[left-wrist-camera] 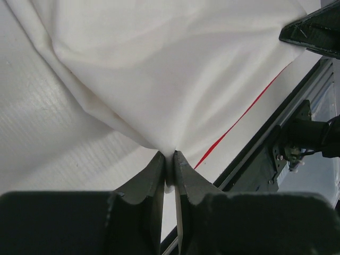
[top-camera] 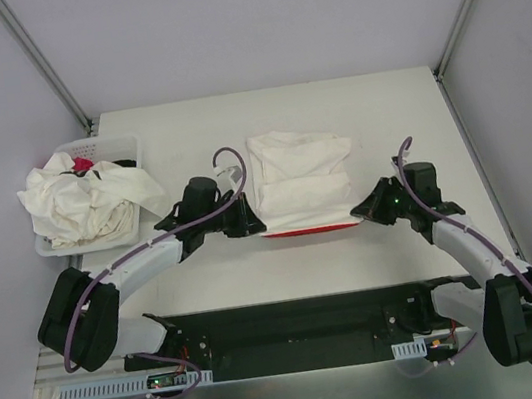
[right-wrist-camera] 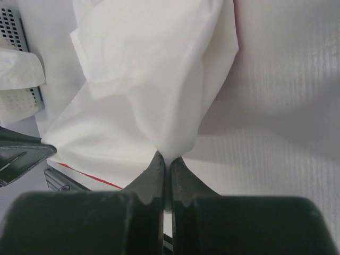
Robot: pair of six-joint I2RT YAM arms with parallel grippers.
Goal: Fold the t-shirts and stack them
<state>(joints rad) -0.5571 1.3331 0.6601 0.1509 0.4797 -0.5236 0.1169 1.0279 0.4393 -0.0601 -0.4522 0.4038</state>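
- Between the fingertips of the left gripper [left-wrist-camera: 170,155], a near corner of the folded t-shirt [left-wrist-camera: 175,69] is being pinched. The jaws are standing almost together, with only thin cloth in the gap.
- Between the fingertips of the right gripper [right-wrist-camera: 166,158], the opposite near corner of the same shirt is being clamped. These jaws are pressing just as tightly, with white fabric squeezed between them.
- From each pinch the cloth is fanning outward in drawn creases, spreading wide toward the far side.
- Under the shirt's near hem a thin red edge [top-camera: 311,230] is showing. In the left wrist view it is running as a slanted line just beside the pinch.
- Seen from above, the shirt is lying as a rough rectangle near the middle of the table [top-camera: 384,110]. Its far layers are sitting slightly rumpled, and the two grippers are flanking its near corners.
- Both arms are reaching inward from the near edge of the table, the left one from the left and the right one from the right.
- Well apart to the left, a pile of t-shirts [top-camera: 84,203] is spilling loosely over a white perforated basket [top-camera: 120,142] at the table's left edge.
- A small red item [top-camera: 83,165] is peeking out between that pile and the basket's far wall; what it is cannot be told.
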